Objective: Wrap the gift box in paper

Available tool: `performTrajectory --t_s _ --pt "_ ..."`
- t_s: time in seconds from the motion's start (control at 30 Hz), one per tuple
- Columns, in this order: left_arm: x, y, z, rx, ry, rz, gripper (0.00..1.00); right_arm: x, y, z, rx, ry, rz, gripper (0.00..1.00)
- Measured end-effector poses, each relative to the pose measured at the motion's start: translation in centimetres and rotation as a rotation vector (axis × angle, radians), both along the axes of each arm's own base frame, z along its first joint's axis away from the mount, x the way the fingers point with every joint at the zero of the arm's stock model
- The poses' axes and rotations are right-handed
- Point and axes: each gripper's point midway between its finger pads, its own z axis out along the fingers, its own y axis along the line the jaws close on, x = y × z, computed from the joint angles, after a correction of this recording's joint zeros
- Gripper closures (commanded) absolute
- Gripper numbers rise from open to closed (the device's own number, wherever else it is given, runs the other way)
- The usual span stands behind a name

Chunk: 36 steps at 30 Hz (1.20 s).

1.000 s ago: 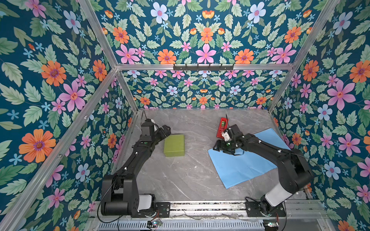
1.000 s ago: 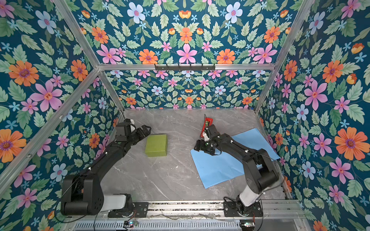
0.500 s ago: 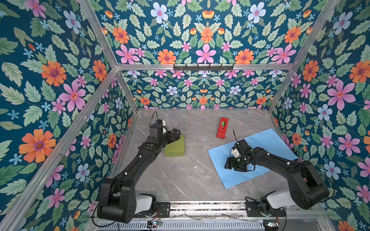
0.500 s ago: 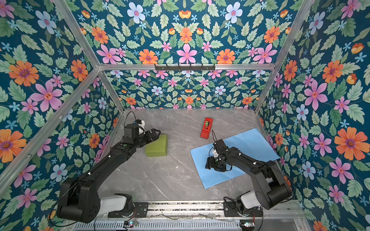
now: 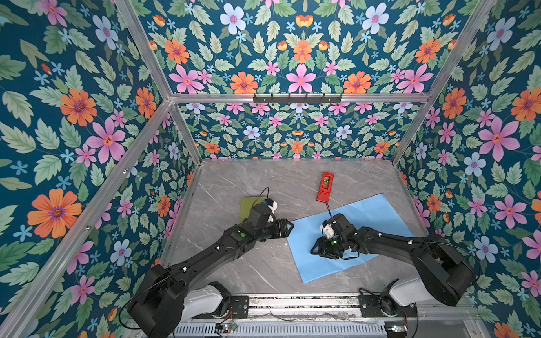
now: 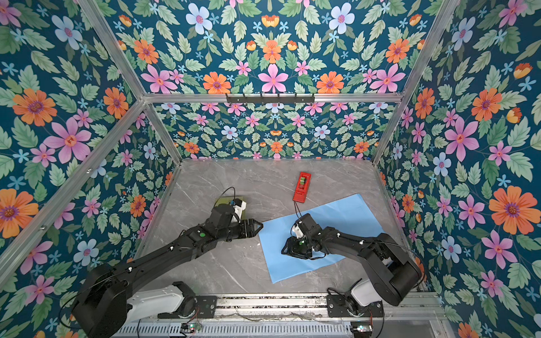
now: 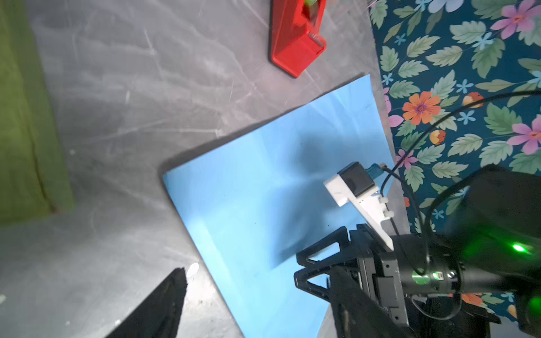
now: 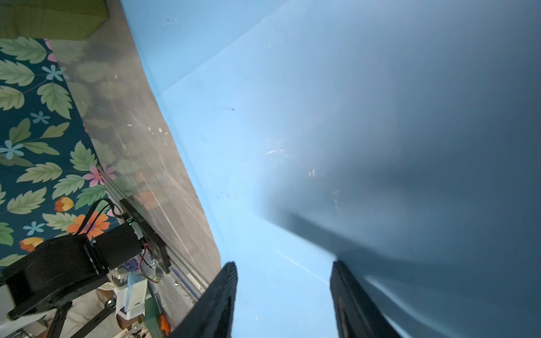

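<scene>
Desk (image 5: pixel 263 181) holds paper (image 5: pixel 366 216) flat at right; box (image 5: pixel 247 206) sits off it at left, behind the arm. Left hand (image 5: pixel 288 227) near the paper's corner and right hand (image 5: pixel 314 250) low over it both gape, empty. I'd pinch an edge gently.

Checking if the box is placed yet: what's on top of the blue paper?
Only the right gripper is over the paper, jaws apart. The gift box lies off it, on the table. The right arm hides part of the paper beneath it in both top views.
</scene>
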Motion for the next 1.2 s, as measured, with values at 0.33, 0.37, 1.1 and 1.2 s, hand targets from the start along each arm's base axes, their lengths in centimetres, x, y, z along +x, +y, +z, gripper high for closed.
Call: performTrajectory --t_s 0.33,0.37,1.1,1.2 --pt "-3.8 -4.2 -3.6 -0.027 0.086 -0.096 0.35 4.9 -4.2 5.2 0.110 -0.104 -0.189 0.47" --pt "-4.1 -5.2 -4.1 -0.029 0.095 -0.125 0.36 5.9 -6.1 5.4 0.098 -0.109 -0.233 0.47" --pt "-3.5 -5.3 -9.0 -0.003 0.132 -0.177 0.39 2.1 -16.2 -0.5 -0.167 0.064 -0.391 0.48" --pt "-2.6 -4.4 -9.1 -0.006 0.121 -0.161 0.39 1.1 -15.3 -0.6 -0.156 0.068 -0.379 0.48"
